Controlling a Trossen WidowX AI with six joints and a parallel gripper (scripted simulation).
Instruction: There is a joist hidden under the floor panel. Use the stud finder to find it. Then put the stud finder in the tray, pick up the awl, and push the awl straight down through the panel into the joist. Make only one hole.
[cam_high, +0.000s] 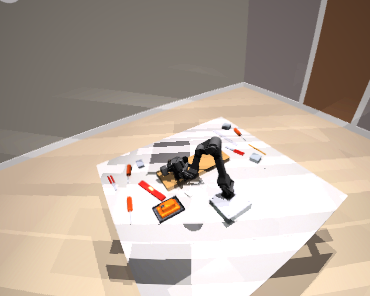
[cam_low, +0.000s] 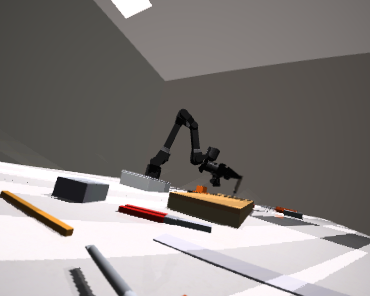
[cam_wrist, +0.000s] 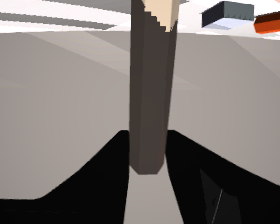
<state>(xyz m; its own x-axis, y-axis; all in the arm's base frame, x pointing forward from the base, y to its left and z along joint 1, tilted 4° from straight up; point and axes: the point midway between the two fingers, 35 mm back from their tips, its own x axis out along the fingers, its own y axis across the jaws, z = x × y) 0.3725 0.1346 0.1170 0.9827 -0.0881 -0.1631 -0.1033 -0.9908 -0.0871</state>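
My gripper (cam_high: 176, 165) (cam_low: 233, 179) (cam_wrist: 148, 160) is shut on the awl (cam_wrist: 151, 72) (cam_low: 239, 186), a long tan-grey shaft that points away from the wrist camera. In the exterior view the awl hangs tip down a little above one end of the wooden floor panel (cam_high: 169, 183) (cam_low: 210, 207). I cannot tell whether the tip touches the panel. The orange stud finder (cam_high: 169, 205) lies in the dark tray (cam_high: 159, 216) in front of the panel, apart from the gripper.
Orange-handled screwdrivers (cam_high: 129, 202) (cam_high: 128, 169), a red bar (cam_high: 151, 190) (cam_low: 145, 212) and small grey blocks (cam_high: 255, 157) (cam_high: 140, 163) lie around the panel. The arm's white base (cam_high: 231, 207) stands to the right. A dark box (cam_low: 80, 189) and an orange bar (cam_low: 37, 212) are near the exterior camera.
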